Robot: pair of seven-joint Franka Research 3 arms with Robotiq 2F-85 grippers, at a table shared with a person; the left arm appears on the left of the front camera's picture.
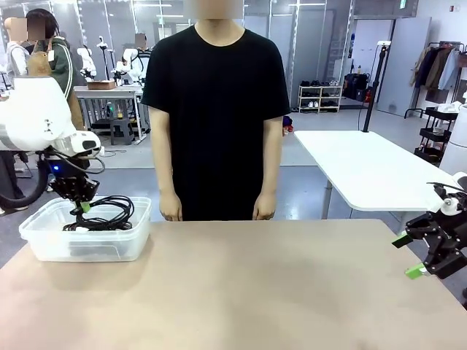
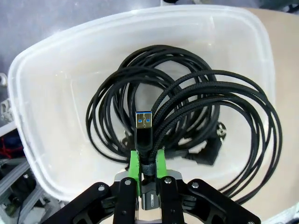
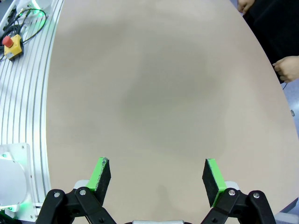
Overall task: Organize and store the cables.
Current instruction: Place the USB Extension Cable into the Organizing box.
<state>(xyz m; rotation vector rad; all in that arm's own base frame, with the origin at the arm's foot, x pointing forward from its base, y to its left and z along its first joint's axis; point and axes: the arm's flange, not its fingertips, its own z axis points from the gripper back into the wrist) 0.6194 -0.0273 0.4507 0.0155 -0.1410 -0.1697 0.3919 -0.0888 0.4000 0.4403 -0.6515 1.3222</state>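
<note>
Several black cables lie coiled in a clear plastic bin at the table's far left; the cables rise a little over the rim of the bin. My left gripper hangs over the bin, shut on one braided cable near its blue USB plug. In the left wrist view the left gripper has its green pads pressed on that cable. My right gripper hovers open at the table's right edge; the right gripper holds nothing between its fingers.
A person in a black shirt stands at the far side, hands hanging by the table edge. A hand also shows in the right wrist view. A white table stands behind at right. The tabletop is bare wood.
</note>
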